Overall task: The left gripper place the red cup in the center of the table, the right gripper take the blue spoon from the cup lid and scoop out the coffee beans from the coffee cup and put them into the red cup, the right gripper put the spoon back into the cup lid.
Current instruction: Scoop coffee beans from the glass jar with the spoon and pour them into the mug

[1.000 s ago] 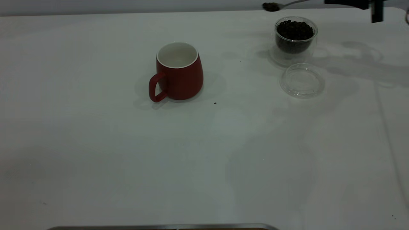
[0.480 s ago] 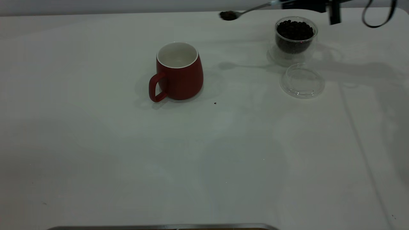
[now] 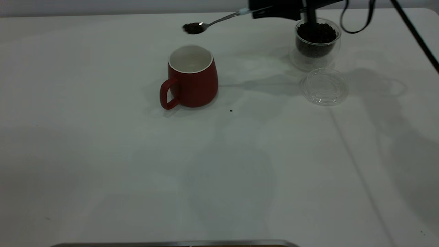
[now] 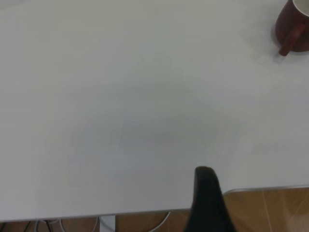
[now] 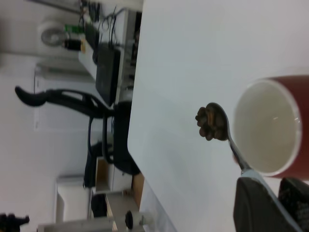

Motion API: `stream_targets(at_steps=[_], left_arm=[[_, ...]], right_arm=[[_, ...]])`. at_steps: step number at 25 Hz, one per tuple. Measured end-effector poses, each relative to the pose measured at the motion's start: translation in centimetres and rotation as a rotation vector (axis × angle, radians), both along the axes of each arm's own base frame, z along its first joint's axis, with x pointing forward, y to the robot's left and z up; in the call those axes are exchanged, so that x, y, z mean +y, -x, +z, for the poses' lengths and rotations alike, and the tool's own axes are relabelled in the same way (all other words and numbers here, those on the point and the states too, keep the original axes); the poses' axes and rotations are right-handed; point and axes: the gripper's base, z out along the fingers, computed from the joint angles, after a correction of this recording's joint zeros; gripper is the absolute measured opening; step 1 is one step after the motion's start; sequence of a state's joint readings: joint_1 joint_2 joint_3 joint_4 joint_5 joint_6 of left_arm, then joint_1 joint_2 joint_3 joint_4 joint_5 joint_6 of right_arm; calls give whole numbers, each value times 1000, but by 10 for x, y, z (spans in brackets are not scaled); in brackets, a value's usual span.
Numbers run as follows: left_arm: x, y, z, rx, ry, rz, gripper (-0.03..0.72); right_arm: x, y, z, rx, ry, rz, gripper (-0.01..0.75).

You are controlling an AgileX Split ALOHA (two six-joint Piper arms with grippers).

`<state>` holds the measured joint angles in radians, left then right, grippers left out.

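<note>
Near the red cup [image 3: 192, 76], the right gripper [image 3: 274, 10] grips the blue spoon [image 3: 219, 20] loaded with coffee beans [image 3: 193, 28]; next, tipping them in. Left gripper [image 4: 207, 203] parked, fingers open.

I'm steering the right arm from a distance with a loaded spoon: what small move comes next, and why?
Probably ease the right claw on until the blue spoon has its bowl over the red cup, then tip. The coffee beans sit heaped in the bowl, and the right wrist view shows it just outside the cup's rim, so tipping now would likely spill them onto the table.
</note>
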<state>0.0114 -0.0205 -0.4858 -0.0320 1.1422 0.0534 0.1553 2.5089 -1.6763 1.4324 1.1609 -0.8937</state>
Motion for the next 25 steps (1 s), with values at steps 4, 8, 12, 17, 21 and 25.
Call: stream_targets(at_steps=[4, 8, 12, 17, 21, 25], left_arm=[[0, 0, 0, 0, 0, 0, 587], [0, 0, 0, 0, 0, 0, 587], [0, 0, 0, 0, 0, 0, 587], [0, 0, 0, 0, 0, 0, 587], [0, 0, 0, 0, 0, 0, 587], [0, 0, 0, 0, 0, 0, 587]], right_arm=[[11, 4, 0, -19, -1, 29, 102], [14, 4, -2, -52, 17, 40, 102], [14, 2, -4, -122, 48, 38, 102], [12, -3, -7, -205, 103, 27, 102], [10, -2, -11, -296, 152, 81, 102], [9, -2, -11, -389, 173, 122, 102]])
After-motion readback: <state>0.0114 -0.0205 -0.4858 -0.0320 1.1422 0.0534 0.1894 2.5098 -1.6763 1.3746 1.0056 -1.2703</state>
